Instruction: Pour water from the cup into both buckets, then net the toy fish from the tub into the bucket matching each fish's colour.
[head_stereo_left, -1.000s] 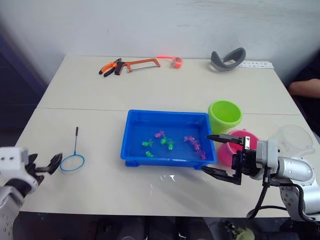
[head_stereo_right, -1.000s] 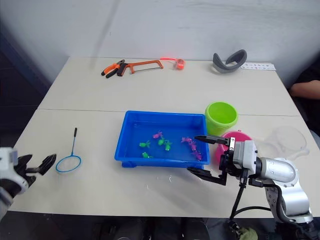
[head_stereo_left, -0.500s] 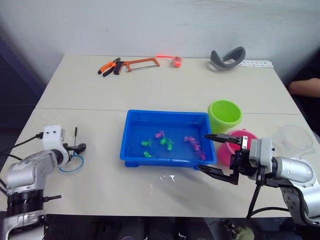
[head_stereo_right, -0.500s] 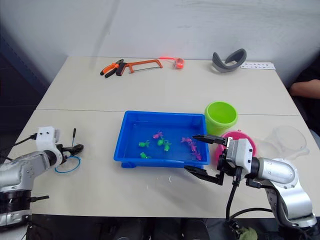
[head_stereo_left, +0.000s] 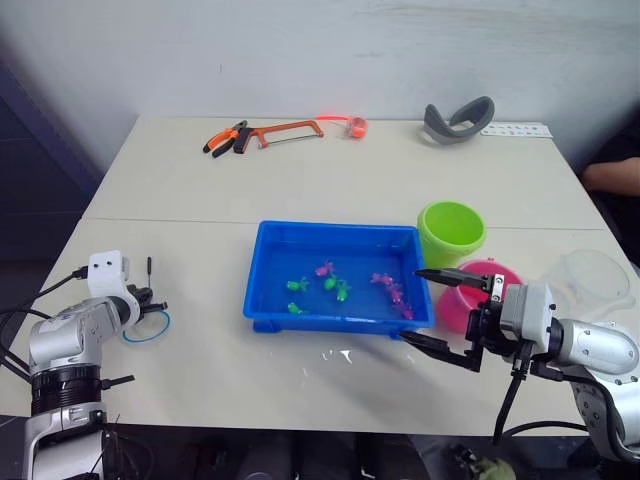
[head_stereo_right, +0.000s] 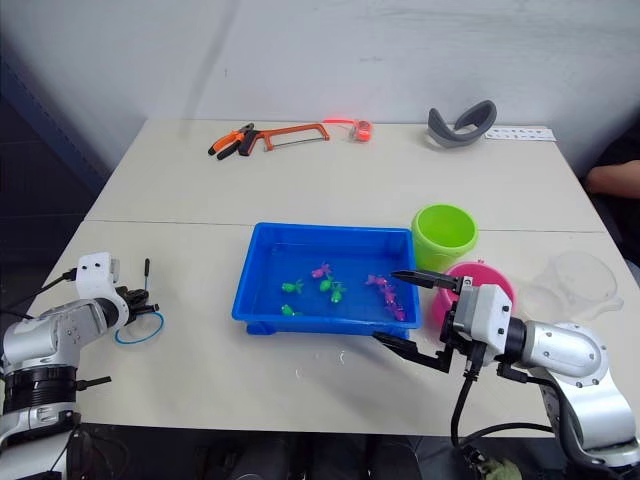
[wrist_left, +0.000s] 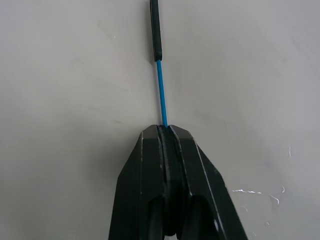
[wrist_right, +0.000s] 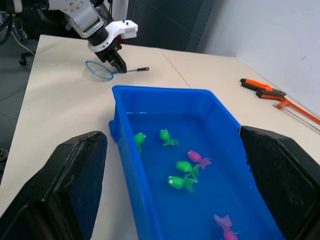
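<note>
My left gripper (wrist_left: 165, 131) is shut on the thin blue shaft of a small net (head_stereo_left: 148, 321), whose black handle end (wrist_left: 155, 30) lies flat on the table. The blue tub (head_stereo_left: 330, 228) holds water and several toy fish, green (head_stereo_left: 296, 285) and pink (head_stereo_left: 323, 268). The lime green bucket (head_stereo_left: 450, 232) and the pink bucket (head_stereo_left: 461, 299) stand by the tub's right end. My right gripper (head_stereo_left: 412, 304) is open at the tub's front right corner, in front of the pink bucket. The clear cup (head_stereo_left: 592, 274) sits at the far right.
An orange hacksaw (head_stereo_left: 275, 128), pliers (head_stereo_left: 222, 136), an orange roll (head_stereo_left: 355, 125) and a grey curved piece (head_stereo_left: 455, 117) lie along the far edge. A person's arm (head_stereo_left: 612, 176) rests at the right. Water drops (head_stereo_left: 335, 355) spot the table before the tub.
My left gripper came from the table's front left corner to the net and closed on its shaft. The right gripper stayed open in place.
</note>
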